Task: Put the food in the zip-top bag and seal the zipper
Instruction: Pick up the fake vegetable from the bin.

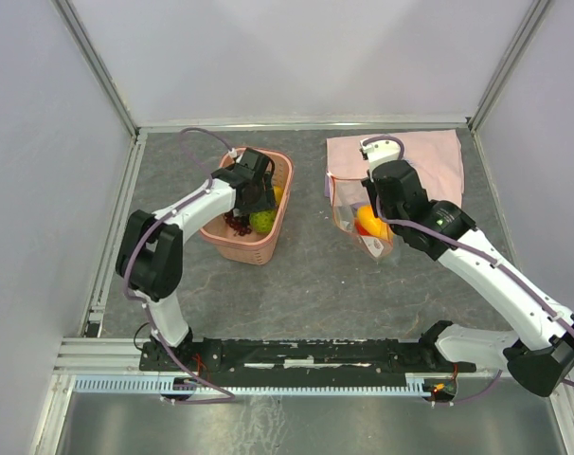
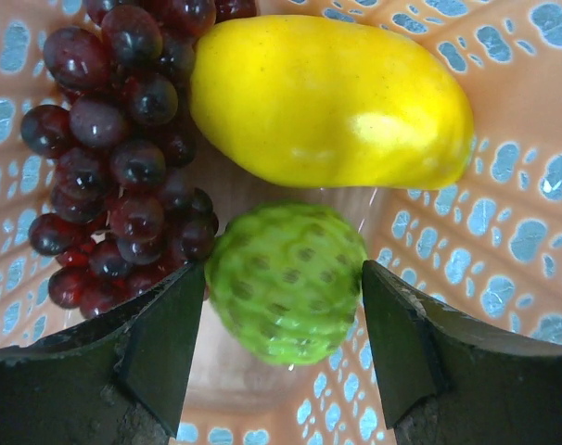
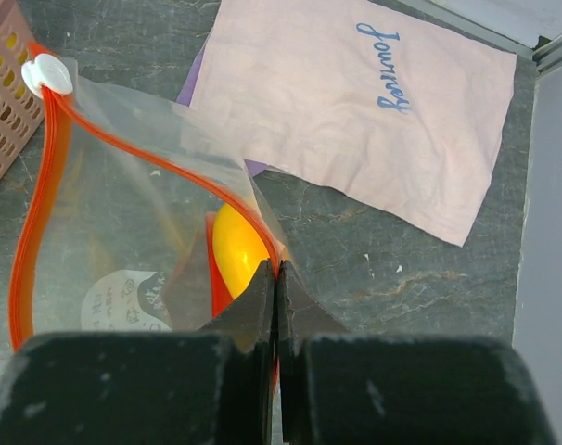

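Green bumpy toy fruit (image 2: 286,278) lay between left gripper's (image 2: 283,311) spread fingers; roundness risked slip-out. Right gripper (image 3: 276,278) pinched clear plastic bag (image 3: 114,213).

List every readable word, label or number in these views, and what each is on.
"Journey": blue script lettering on the pink cloth, read in the right wrist view.
White printed patch on the zip-top bag: too blurred to read.
Top external and left wrist views: no legible text.
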Robot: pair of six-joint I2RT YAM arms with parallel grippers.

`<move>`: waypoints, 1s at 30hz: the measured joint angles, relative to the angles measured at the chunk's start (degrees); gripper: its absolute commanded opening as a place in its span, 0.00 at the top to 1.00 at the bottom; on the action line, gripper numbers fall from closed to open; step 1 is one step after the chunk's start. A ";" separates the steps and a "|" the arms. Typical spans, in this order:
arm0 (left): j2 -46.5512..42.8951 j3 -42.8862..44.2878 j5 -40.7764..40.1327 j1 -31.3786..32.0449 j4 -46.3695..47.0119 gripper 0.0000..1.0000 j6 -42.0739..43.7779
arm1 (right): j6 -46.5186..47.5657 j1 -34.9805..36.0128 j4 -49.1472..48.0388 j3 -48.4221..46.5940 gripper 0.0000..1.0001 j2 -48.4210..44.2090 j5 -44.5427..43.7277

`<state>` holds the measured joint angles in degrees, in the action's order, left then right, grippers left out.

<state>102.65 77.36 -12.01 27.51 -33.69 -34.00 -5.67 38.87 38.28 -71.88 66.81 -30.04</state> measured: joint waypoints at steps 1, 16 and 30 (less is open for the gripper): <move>0.50 0.00 -0.04 0.00 0.52 0.25 0.00 | 0.00 0.00 0.04 0.00 0.98 0.00 0.04; 4.57 -1.77 2.95 0.00 1.70 0.17 -0.02 | 0.00 0.00 0.20 0.00 0.98 0.00 0.15; -4.76 -4.81 3.15 0.15 -1.05 0.13 0.02 | 0.00 0.00 0.31 0.00 0.98 0.00 0.37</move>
<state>97.89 72.55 -8.86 27.66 -34.74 -33.98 -5.67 38.87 38.59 -71.88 66.81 -29.67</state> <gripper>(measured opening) 0.871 0.023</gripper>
